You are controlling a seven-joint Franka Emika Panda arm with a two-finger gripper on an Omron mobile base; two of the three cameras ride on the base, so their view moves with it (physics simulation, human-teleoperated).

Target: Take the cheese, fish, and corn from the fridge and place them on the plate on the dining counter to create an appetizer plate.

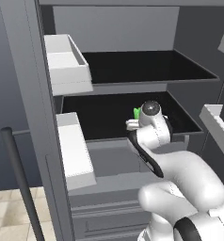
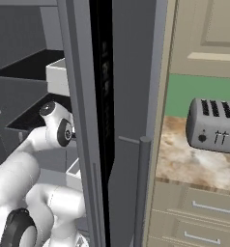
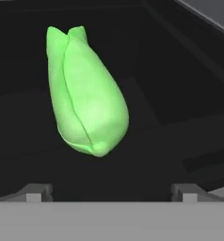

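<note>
Bright green husk-wrapped corn cob point(image 3: 85, 94) lies on black lower shelf point(image 1: 109, 115) inside tall grey fridge point(image 1: 24, 94). Tool point(image 3: 112, 192) spread wide, near cob, not touching.

No legible text, labels, brand marks, numbers or signs anywhere. Fridge point(image 1: 132, 28) walls, shelves and door bins: plain, unmarked. Toaster point(image 2: 214, 124): two round knobs on its front, no lettering or scale readable beside them. Cabinet drawers under the counter: bare fronts with handles, nothing written.
</note>
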